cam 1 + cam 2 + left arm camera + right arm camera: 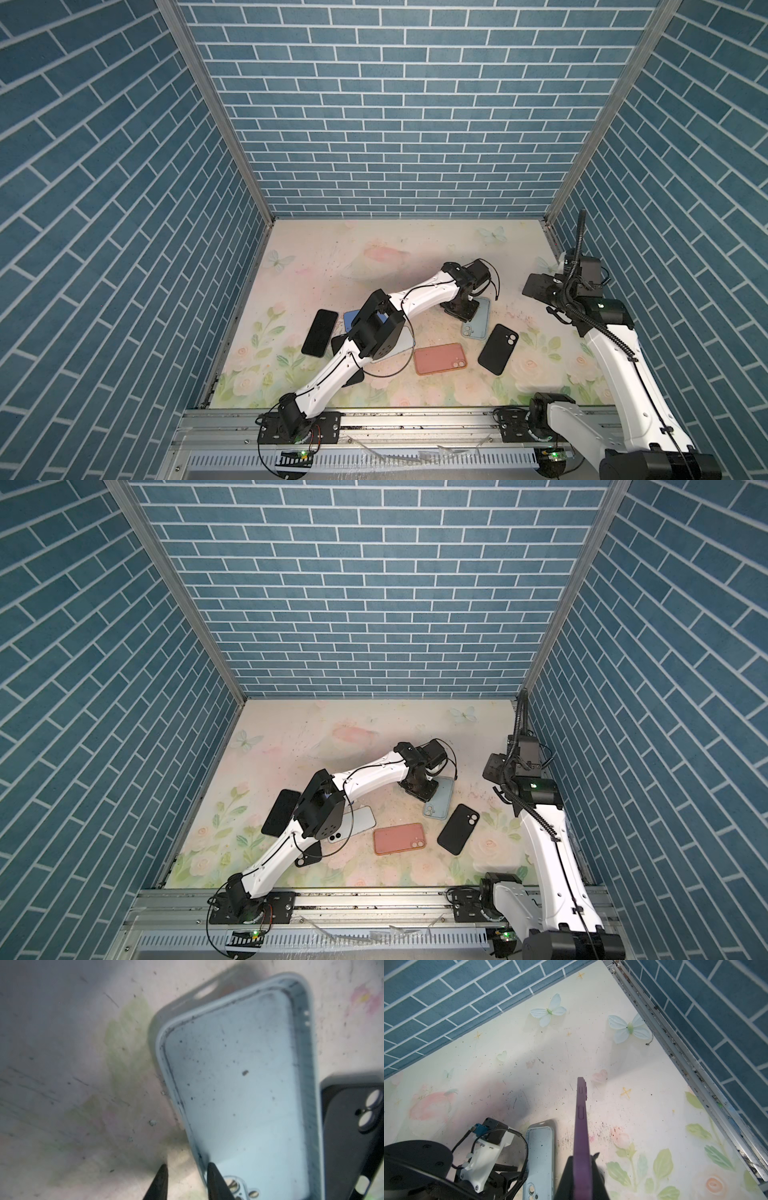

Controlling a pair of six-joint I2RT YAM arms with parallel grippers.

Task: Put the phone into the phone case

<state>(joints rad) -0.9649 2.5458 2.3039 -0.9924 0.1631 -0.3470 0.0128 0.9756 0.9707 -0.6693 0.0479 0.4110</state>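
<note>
Bimanual bench scene, two overhead views and two wrist views. The left tool [187, 1167] hangs over the open-faced light blue silicone phone case [476, 322] [440, 800], which lies hollow side up on the floral-printed bench [374, 249], right of centre in both top views. In the left wrist view its two dark fingers [160, 1180] stand slightly apart, astride one long wall of the case [239, 1084] near the camera-cutout end: one tip is inside the hollow against the wall, the other outside with a gap to it, so no pinch is evident. The right tool [581, 1165] is pressed together on a flat purple phone [581, 1115], seen edge-on in the right wrist view with its side buttons showing. The phone [538, 286] is carried above the bench at centre right of both top views, apart from the blue case and to its right. A matte black phone case [498, 349] [349, 1136] lies just beside the blue case, lower right of it. A salmon-pink phone case [440, 358] lies near the lower centre. A black slab phone [320, 332] lies left of centre, beside the left arm.
</note>
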